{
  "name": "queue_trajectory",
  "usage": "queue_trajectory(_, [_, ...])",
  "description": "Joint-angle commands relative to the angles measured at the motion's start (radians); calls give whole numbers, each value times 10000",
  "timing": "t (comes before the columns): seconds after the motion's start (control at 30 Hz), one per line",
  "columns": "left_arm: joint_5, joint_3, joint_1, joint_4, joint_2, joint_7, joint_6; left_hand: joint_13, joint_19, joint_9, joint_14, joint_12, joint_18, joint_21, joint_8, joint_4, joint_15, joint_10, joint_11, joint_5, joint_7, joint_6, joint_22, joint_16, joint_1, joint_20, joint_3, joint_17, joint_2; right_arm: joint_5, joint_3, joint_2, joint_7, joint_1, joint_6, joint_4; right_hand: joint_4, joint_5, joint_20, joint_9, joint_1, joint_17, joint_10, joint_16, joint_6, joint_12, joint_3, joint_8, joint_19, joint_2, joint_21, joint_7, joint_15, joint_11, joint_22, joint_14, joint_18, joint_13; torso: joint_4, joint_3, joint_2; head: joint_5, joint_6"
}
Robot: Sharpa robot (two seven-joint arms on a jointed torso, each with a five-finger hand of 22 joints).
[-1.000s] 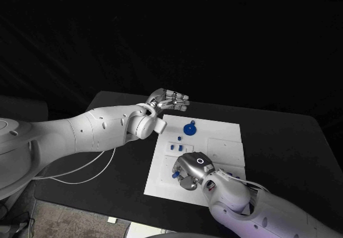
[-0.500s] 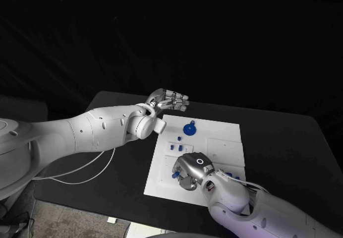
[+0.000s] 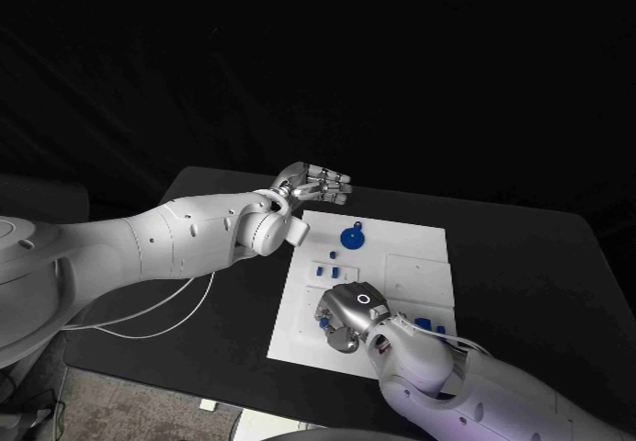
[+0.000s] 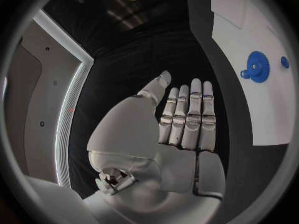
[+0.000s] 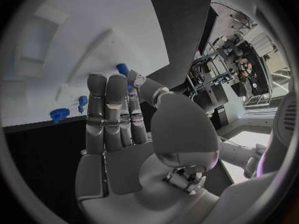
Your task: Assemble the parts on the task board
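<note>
From the head view, the white task board (image 3: 398, 266) lies in the middle of the black counter (image 3: 530, 266). The right hand (image 3: 347, 317) is low over the board's near part, holding a small blue part (image 3: 323, 323). A blue gear (image 3: 351, 239) stands toward the board's far end, small blue pegs (image 3: 332, 271) lie in the middle, and more blue pieces (image 3: 426, 323) lie beside the right wrist. The left hand (image 3: 314, 186) hovers past the board's far corner, holding nothing.

In the left wrist view, the left hand (image 4: 181, 119) has its fingers (image 4: 198, 112) straight and pressed side by side, with nothing in them. The gear (image 4: 255, 66) sits on the board (image 4: 249, 25), well apart from the hand.

In the right wrist view, the right hand's (image 5: 121, 119) fingers (image 5: 106, 104) are extended close together above the board (image 5: 81, 40), a blue part (image 5: 122, 68) at their tips. The step looks like holding that part; next it calls for releasing it cleanly. Some of the board's recesses (image 5: 37, 50) look unfilled.
</note>
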Motion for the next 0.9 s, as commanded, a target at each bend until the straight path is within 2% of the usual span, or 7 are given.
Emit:
queue_trajectory(0.03, [53,8,10,13,24,35,166,-10,-21,-4,-34,-39,-130,37,-19,10,30,-68,-20,-69,25,12,-41,-35,10,61,-50,4,85,-148,-84,35,-226,-73,573,-62,15,27,-57,15,-20,-8,215,-43,71,34,73,59,128,71,-80,32,-62,-151,295,-43,62,-12,-7,1,0,10,-12])
queue_trajectory(0.4, [53,8,11,10,39,23,179,-10,-25,-4,-46,-37,-130,35,-19,13,35,-79,-18,-69,26,11,-54,-34,13,65,-55,4,84,-97,-113,148,-262,-72,598,-90,24,32,-40,3,-35,-46,97,-88,-36,27,111,47,97,36,-276,68,-33,-112,264,-48,81,-19,-9,9,-2,12,-2])
queue_trajectory(0.57, [53,8,11,8,24,9,181,-10,-25,-4,-46,-37,-130,35,-19,13,35,-79,-18,-69,26,11,-54,-34,13,65,-55,4,84,150,-119,101,-263,-71,500,-144,161,91,124,-49,-296,-171,-650,-234,-685,26,96,36,-100,-197,-1049,237,151,111,70,-178,192,-38,-24,10,-7,26,-16])
queue_trajectory(0.7, [52,7,11,7,21,-16,210,-10,-27,-4,-58,-38,-129,35,-19,18,40,-93,-13,-73,28,8,-81,-34,18,70,-67,4,79,303,-123,61,-299,-70,184,-144,457,117,429,-69,-577,-425,-1890,-356,-1588,31,-711,36,-15,-761,-1392,428,454,448,-332,-85,328,-47,-10,19,3,21,-11])
queue_trajectory(0.73, [52,7,11,8,21,-21,216,-10,-27,-4,-58,-38,-129,35,-19,18,40,-93,-13,-73,28,8,-81,-34,18,70,-67,4,79,316,-124,57,-313,-70,116,-140,554,137,488,-72,-404,-511,-1893,-363,-1608,-30,-1134,33,57,-758,-1509,443,449,463,-497,-67,433,-71,-10,19,3,21,-11])
queue_trajectory(0.83, [52,7,11,10,18,-41,243,-10,-27,-4,-58,-38,-129,35,-19,18,40,-93,-13,-73,28,8,-81,-34,18,70,-67,4,79,361,-128,40,-399,-69,-246,-100,807,45,513,-68,-105,-714,-2282,-418,-1947,22,-2125,50,70,-810,-1809,439,470,529,-859,-210,426,-49,-10,22,1,17,-8])
queue_trajectory(0.9, [52,7,11,9,17,-50,248,-10,-27,-4,-58,-38,-129,35,-19,18,40,-93,-13,-73,28,8,-81,-34,18,70,-67,4,79,401,-130,17,-493,-69,-455,-40,881,30,521,-71,-85,-769,-2444,-440,-2002,23,-2372,40,75,-919,-1875,447,488,558,-943,-256,413,-49,-10,21,3,20,-9])
